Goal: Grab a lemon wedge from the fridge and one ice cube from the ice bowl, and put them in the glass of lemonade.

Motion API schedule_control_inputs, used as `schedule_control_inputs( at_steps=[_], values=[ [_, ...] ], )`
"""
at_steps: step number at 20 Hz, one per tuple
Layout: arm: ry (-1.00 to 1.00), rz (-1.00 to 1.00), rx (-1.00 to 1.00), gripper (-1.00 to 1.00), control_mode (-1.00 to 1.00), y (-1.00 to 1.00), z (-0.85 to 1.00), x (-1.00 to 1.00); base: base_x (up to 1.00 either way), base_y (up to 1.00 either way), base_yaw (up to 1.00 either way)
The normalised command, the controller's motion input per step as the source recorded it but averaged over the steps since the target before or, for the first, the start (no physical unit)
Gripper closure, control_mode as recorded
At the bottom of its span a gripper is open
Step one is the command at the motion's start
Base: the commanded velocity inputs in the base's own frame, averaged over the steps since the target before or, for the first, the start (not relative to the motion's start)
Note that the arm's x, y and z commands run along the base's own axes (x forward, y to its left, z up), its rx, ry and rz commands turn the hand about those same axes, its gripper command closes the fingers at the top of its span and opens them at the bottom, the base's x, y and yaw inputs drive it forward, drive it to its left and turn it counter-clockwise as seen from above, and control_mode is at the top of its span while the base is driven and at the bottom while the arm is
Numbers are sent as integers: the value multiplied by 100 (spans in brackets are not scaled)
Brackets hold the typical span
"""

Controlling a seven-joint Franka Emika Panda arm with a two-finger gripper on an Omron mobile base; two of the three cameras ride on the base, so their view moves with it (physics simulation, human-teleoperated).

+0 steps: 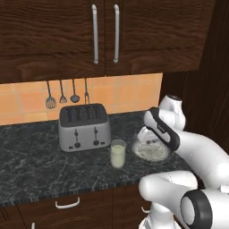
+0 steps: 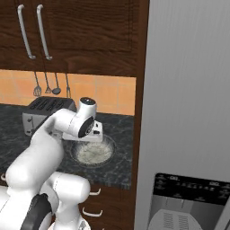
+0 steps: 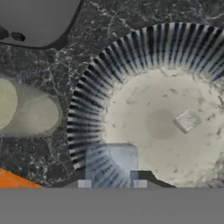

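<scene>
My gripper [image 3: 111, 183] hangs over the near rim of the ice bowl [image 3: 87, 109], shut on a clear bluish ice cube [image 3: 111, 162]. Another ice cube [image 3: 187, 119] lies on the bowl's whitish contents. From the base, the hand [image 1: 145, 133] sits just above the ice bowl [image 1: 154, 152] on the counter, seen also from the right side as hand [image 2: 92, 134] over bowl [image 2: 94, 153]. The glass of lemonade [image 1: 118, 153] stands upright left of the bowl, apart from it [image 3: 26, 111]. The grey fridge [image 2: 188, 112] rises at the right. The lemon wedge is out of view.
A silver four-slot toaster [image 1: 84, 127] stands behind the glass on the dark stone counter [image 1: 36, 165]. Utensils [image 1: 67, 96] hang on the tiled wall, under wooden cupboards [image 1: 103, 36]. The counter's front edge runs just before the glass and bowl.
</scene>
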Motion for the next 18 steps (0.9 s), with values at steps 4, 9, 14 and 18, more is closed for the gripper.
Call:
schedule_control_inputs(
  at_steps=[4,9,14,18],
  values=[
    [-10,12,1,100,-100,66,46,-34,0,0,0],
    [-7,15,0,100,-100,73,33,-26,0,0,0],
    [-7,4,-1,100,-100,59,9,7,0,0,0],
    [-6,0,-1,100,-100,27,0,12,0,0,0]
  ],
)
